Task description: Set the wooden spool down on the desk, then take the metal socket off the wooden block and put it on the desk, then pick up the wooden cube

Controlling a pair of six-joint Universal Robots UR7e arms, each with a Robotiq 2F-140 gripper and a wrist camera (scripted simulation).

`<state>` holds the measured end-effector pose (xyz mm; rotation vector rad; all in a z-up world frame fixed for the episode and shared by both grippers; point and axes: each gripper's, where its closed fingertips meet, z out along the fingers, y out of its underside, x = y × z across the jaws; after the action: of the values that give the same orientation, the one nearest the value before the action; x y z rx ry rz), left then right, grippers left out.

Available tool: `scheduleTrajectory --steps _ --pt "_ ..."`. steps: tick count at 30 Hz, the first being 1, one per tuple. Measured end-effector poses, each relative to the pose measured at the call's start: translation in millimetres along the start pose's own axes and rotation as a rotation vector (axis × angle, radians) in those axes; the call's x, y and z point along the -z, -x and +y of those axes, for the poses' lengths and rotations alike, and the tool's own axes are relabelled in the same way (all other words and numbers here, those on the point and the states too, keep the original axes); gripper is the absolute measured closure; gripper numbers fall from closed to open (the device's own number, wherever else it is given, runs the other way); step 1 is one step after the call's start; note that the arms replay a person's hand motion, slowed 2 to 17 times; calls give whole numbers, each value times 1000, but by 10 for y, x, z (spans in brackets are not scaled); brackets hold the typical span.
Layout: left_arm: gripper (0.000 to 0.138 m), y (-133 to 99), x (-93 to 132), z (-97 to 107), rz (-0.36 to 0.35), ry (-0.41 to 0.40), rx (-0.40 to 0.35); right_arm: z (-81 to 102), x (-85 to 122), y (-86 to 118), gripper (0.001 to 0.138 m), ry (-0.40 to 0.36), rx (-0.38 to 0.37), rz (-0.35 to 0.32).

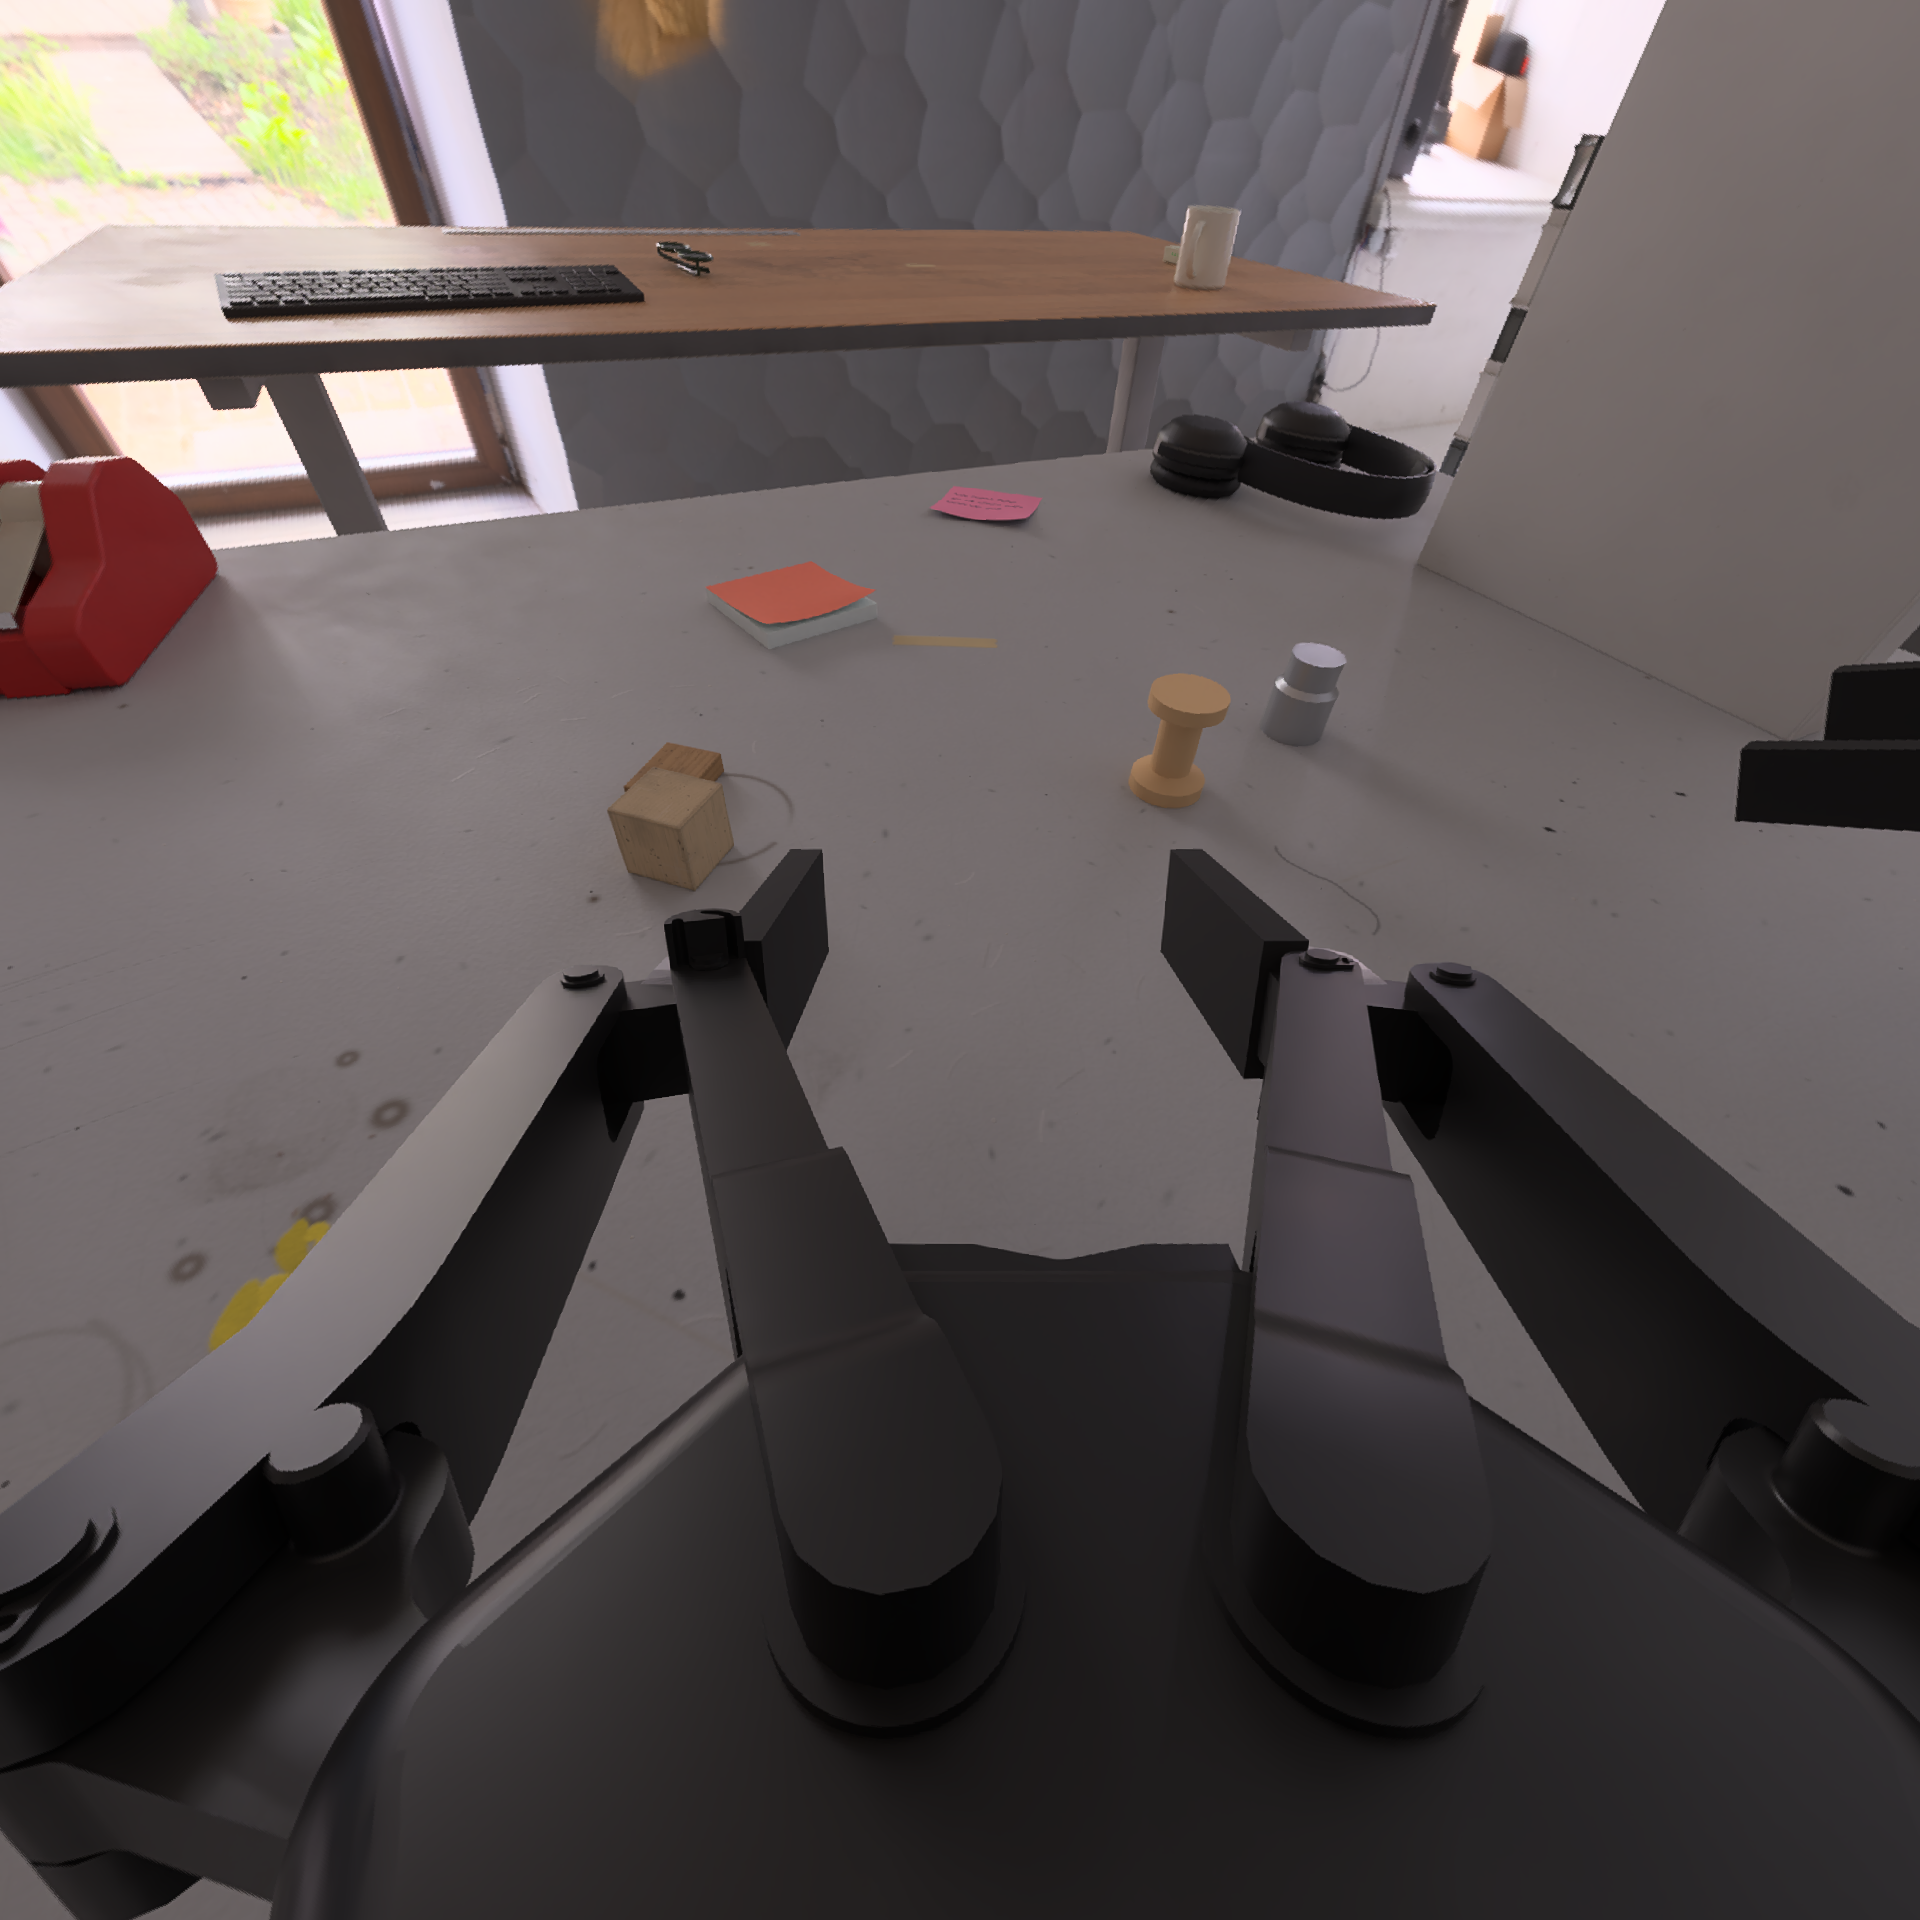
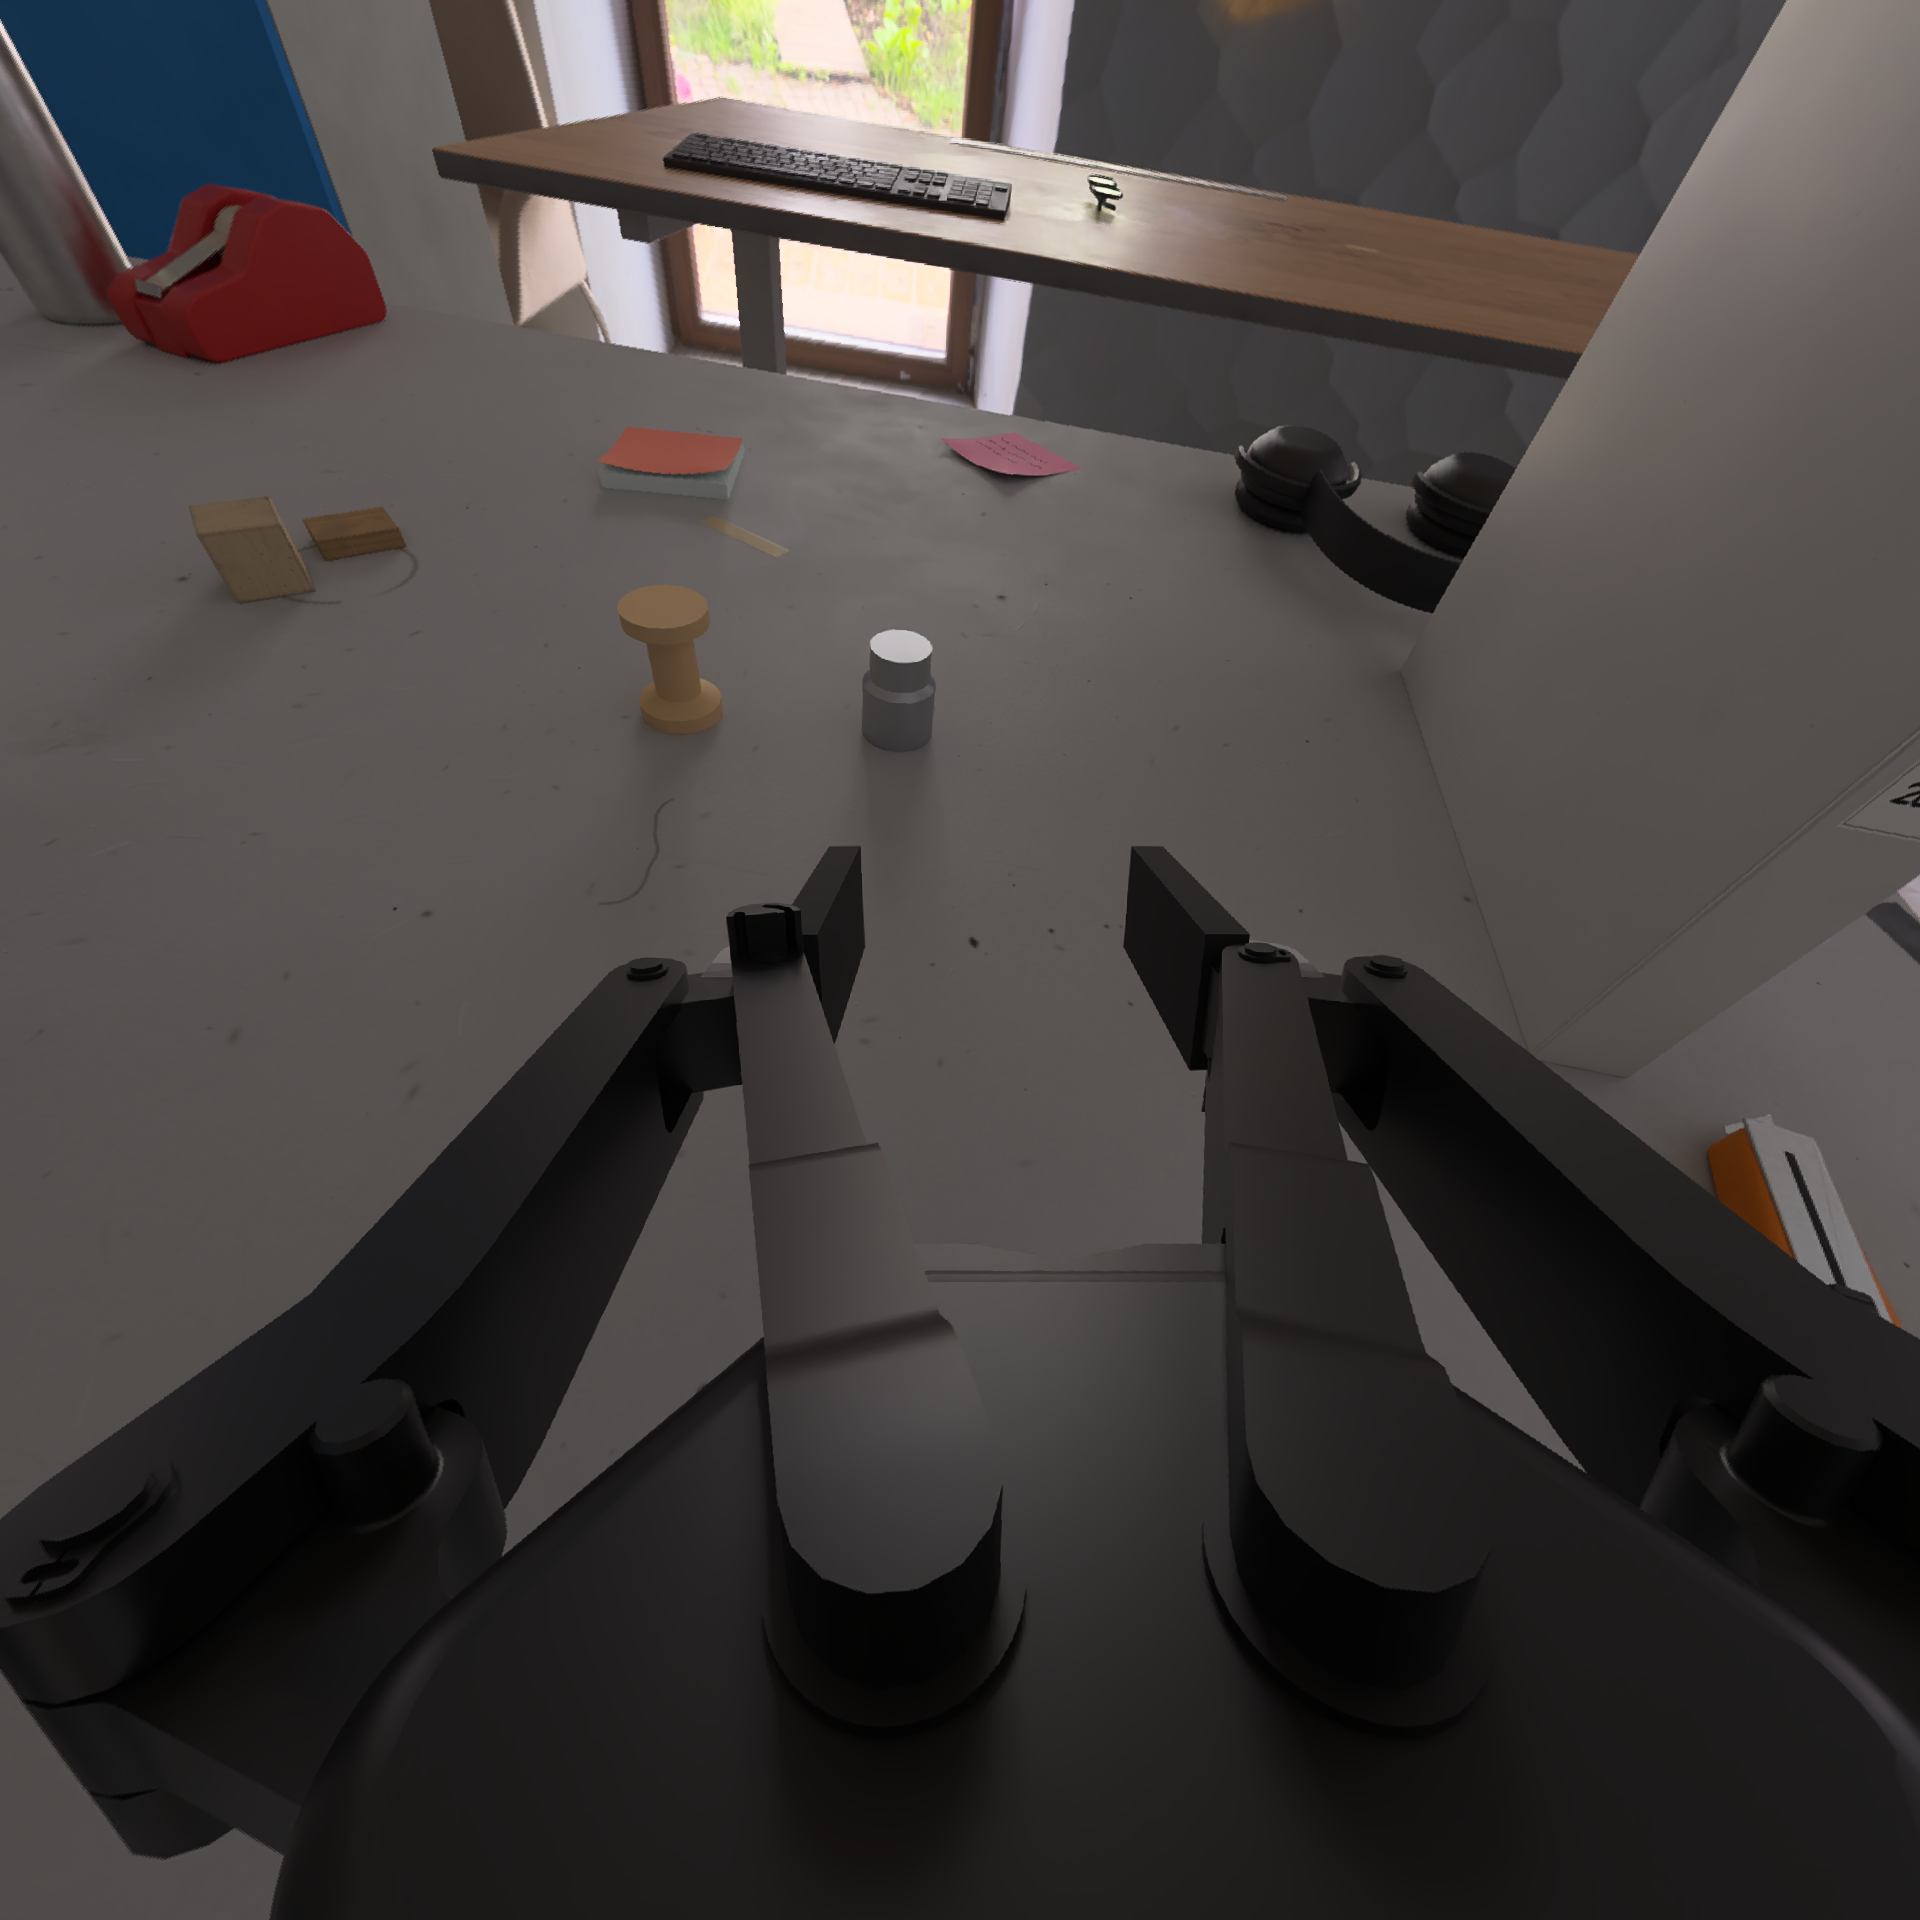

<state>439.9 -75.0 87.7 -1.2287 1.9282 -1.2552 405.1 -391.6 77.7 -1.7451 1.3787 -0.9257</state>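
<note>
Wooden cube [image 1: 670, 829] is the remaining target: it rests on the grey desk [image 1: 416, 935], sitting flat, separate from the flat wooden block [image 1: 688, 762] just behind it. Wooden spool [image 1: 1177, 738] stands upright on the desk to the right, and the metal socket [image 1: 1303, 693] stands upright just beside it on the far right; judged from this layout, the first two steps are complete and only the pickup is left. Left claw [image 1: 995, 940] is empty with its jaws apart, hovering over the near part of the desk. Cube position relative to this claw: ahead and slightly left, close beyond the left fingertip. Right claw [image 2: 995, 935] is likewise empty with jaws apart, pointing toward the socket [image 2: 898, 691]; from its view the cube [image 2: 249, 548] lies far off to the left, beyond the spool [image 2: 670, 659]. Left arm is therefore judged the nearer and better placed. Cube has no long axis, and its side faces are square to the desk; a grasp probably requires a small shift left and forward, with the jaws aligned to two opposite side faces.
</note>
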Motion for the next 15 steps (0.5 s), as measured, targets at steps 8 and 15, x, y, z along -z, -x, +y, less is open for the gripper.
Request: scheduleTrajectory --steps 8,15 --pt "53 46 18 -9 -15 5 -20 -2 -6 -1 72 2 0 -3" --pt "55 106 30 -73 -13 16 -38 -16 -4 -11 72 -2 0 -1"
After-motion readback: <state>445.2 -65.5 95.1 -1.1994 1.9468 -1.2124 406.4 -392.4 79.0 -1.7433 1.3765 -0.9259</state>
